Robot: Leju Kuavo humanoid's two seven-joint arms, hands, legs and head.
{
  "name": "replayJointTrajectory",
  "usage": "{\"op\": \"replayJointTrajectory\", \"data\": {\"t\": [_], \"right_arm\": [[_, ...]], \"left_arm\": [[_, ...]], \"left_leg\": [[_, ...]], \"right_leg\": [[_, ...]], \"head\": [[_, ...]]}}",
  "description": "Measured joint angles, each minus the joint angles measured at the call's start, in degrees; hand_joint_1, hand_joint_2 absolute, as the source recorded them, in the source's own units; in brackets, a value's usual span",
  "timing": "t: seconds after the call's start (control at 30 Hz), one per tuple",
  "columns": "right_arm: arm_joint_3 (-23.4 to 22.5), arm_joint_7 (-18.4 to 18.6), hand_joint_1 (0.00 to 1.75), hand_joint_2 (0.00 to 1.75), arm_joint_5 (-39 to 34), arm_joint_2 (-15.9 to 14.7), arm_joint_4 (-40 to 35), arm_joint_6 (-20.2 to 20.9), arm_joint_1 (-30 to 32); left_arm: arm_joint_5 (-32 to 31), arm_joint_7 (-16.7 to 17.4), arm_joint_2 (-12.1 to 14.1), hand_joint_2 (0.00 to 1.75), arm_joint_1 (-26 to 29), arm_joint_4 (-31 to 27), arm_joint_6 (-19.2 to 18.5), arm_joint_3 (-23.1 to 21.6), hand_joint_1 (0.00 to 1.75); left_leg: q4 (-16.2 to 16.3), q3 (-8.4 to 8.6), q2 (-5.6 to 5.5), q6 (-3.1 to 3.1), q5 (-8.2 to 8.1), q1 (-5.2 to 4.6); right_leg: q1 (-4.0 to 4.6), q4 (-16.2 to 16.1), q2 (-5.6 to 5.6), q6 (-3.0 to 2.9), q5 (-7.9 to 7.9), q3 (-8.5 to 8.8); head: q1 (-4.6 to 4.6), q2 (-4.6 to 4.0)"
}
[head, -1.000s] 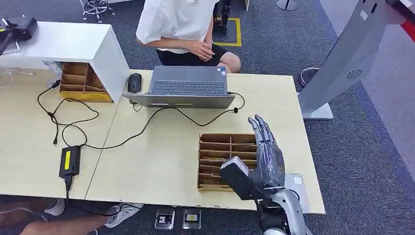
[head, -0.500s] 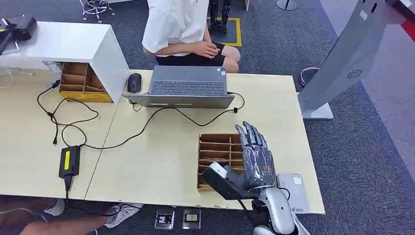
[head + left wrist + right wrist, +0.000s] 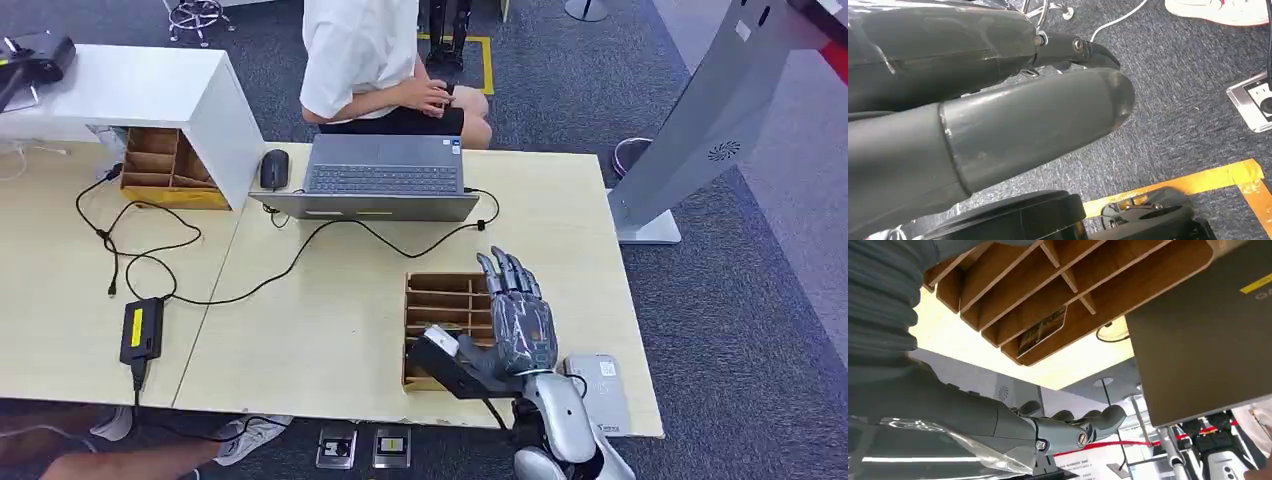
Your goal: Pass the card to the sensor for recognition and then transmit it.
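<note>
Right robot hand: the right robot hand hovers over the near right part of the slotted box, dark fingers stretched flat and apart, thick grey thumb jutting sideways; it holds nothing.
Left robot hand: the left robot hand hangs over dark carpet; smooth grey thumb and dark fingers lie close together, and I cannot tell whether it is closed.
Card: a thin rectangular card with a dark printed face stands tilted in one slot of the box, seen from the right wrist.
Slotted box: a brown wooden organiser box with thin dividers forming narrow rows sits on the table near its front edge.
Sensor: a flat pale grey rectangular card reader with rounded corners lies just beside the box, at the table's front right corner.
Table: a pale, smooth wood-look table.
Laptop: an open grey laptop at the far edge, a black cable curling from it.
Person: a person in a white shirt sits behind the laptop.
</note>
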Motion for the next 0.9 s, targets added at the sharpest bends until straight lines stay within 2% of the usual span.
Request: {"op": "replayJointTrajectory", "data": {"t": [0.53, 0.77, 0.9], "right_arm": [[-3.39, -0.04, 0.05, 1.75, 1.99, -0.04, 1.09, 1.73, -0.05], [-4.96, 0.42, 0.16, 1.75, 2.75, -0.09, 0.98, 2.21, 0.10], [-5.64, 0.63, 0.14, 1.75, 2.78, -0.11, 0.98, 2.30, 0.22]], "left_arm": [[0.22, 0.24, -0.07, 0.00, 0.03, 0.00, 0.09, 0.00, 0.00], [0.20, 0.24, -0.07, 0.00, 0.03, 0.00, 0.07, 0.00, 0.00], [0.18, 0.24, -0.07, 0.00, 0.04, 0.00, 0.02, 0.00, 0.00]], "left_leg": [[0.00, 0.09, 0.03, -0.07, -0.05, 0.00], [0.00, 0.12, 0.05, -0.08, -0.05, 0.00], [0.00, 0.12, 0.04, -0.08, -0.05, 0.00]], "right_leg": [[0.01, 0.12, 0.02, -0.14, -0.10, -0.01], [0.01, 0.15, 0.02, -0.17, -0.11, -0.02], [0.01, 0.16, 0.02, -0.20, -0.14, -0.02]], "head": [[0.00, 0.02], [0.00, 0.02], [0.00, 0.02]]}}
